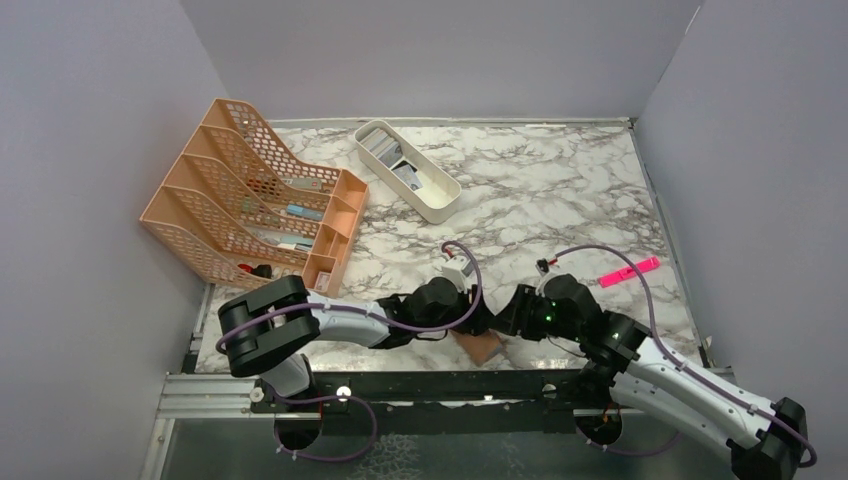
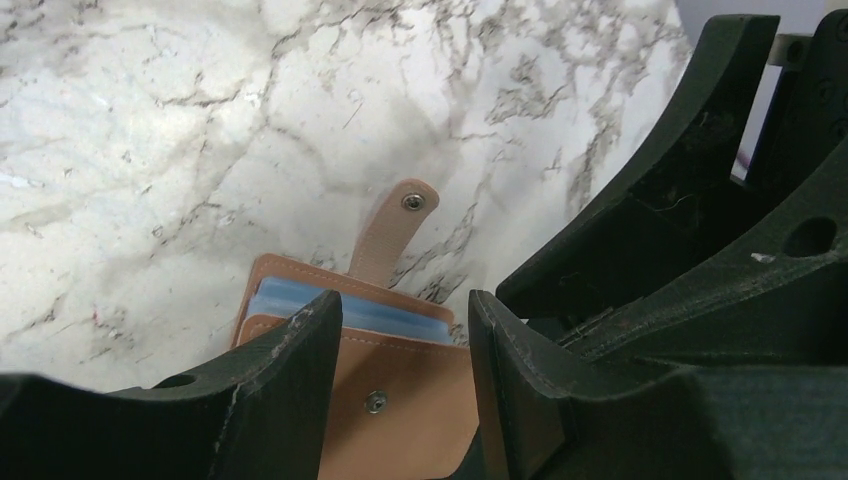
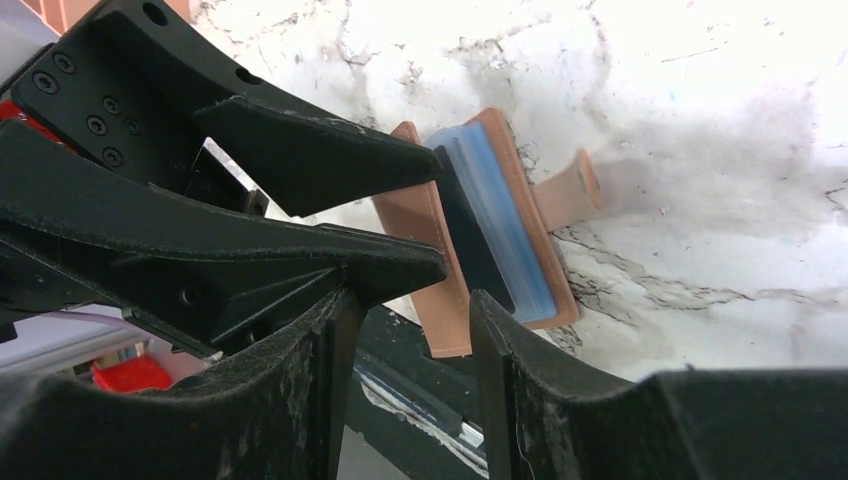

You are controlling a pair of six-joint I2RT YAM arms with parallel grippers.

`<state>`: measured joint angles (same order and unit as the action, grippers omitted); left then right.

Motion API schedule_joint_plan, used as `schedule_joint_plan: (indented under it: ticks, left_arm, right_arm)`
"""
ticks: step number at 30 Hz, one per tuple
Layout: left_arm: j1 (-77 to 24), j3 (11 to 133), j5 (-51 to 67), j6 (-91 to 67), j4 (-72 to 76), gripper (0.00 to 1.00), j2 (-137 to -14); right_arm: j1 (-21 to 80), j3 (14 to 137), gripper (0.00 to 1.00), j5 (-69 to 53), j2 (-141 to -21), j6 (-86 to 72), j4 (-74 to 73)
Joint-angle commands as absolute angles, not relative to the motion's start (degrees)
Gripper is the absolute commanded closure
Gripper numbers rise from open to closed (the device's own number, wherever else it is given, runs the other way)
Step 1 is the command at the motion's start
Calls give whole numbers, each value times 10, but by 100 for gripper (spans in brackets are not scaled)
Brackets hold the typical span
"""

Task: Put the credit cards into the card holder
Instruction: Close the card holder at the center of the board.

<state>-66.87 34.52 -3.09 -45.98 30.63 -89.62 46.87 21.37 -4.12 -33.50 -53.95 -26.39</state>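
The card holder (image 1: 484,345) is found at six o'clock, at the near edge of the tabletop (image 1: 560,200), snap strap (image 2: 395,235) open and light blue plastic sleeves inside. The left fingers (image 2: 290,385) are spread over it, nothing pinched. The right fingers (image 3: 325,390) are parted; they hold nothing. Nudged toward six, the holder could be tipped off the edge.

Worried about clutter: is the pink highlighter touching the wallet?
Apart. The top view shows the highlighter lying on the table far to the right of the wallet.
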Motion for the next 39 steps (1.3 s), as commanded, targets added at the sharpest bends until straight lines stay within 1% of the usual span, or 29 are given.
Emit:
schedule_joint_plan:
  ticks: [1,13,22,28,31,34,39]
  left_arm:
    - [-668,373,-46,-457,333,47,-902]
    - [-650,401,-37,-450,328,47,-881]
    - [-624,397,-58,-434,269,47,-795]
    - [-617,396,-74,-398,200,51,-755]
    - [-616,408,-78,-378,142,55,-755]
    - [-617,408,-69,-367,91,65,-751]
    - [-621,355,-5,-383,118,78,-737]
  right_arm:
    - [473,177,51,-117,-355,-538,-201]
    - [473,136,59,-78,-418,-534,-178]
    - [473,114,64,-73,-476,-537,-145]
    - [473,124,64,-81,-447,-546,-143]
    - [473,131,64,-62,-419,-546,-164]
    - [473,137,64,-48,-413,-548,-186]
    - [473,155,64,-24,-421,-545,-201]
